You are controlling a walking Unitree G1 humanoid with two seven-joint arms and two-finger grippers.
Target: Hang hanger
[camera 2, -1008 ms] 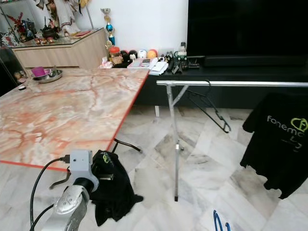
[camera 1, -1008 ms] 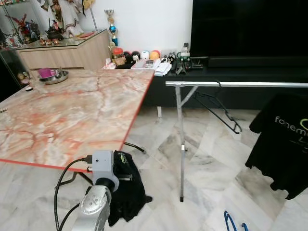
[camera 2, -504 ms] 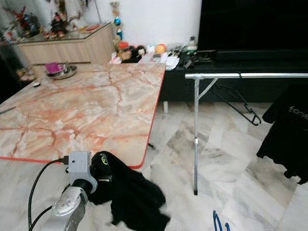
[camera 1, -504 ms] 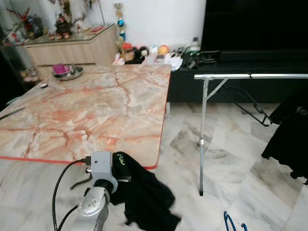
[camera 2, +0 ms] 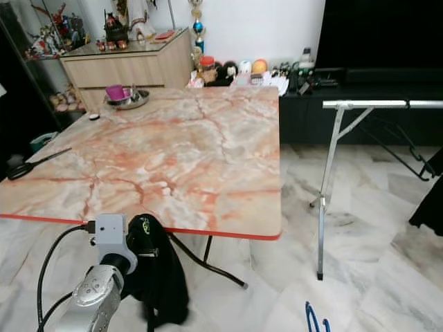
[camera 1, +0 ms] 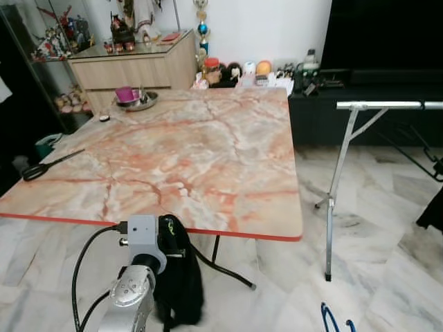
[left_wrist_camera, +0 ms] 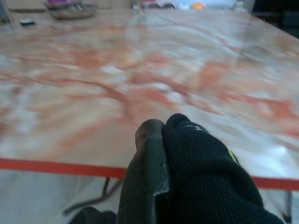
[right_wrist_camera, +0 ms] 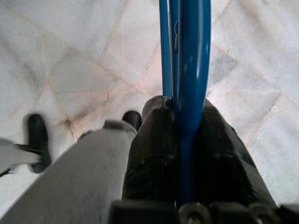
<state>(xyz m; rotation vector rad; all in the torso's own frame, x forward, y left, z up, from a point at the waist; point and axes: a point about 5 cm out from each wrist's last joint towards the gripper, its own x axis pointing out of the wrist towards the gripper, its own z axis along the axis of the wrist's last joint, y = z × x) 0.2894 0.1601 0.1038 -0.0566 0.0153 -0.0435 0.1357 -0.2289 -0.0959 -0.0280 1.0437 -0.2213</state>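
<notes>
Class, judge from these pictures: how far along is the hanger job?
Done: the right gripper is shut on the blue hanger, and the left gripper holds a black garment. In hand: carrying both. Left: hanging both on the rail.

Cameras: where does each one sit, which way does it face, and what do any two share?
Head eyes: forward and down at marble table and clothes rack; left gripper and black garment show low.
Left wrist: along its fingers across the table; shares garment.
Right wrist: down at the floor, right gripper clamping blue hanger; hanger shared.
</notes>
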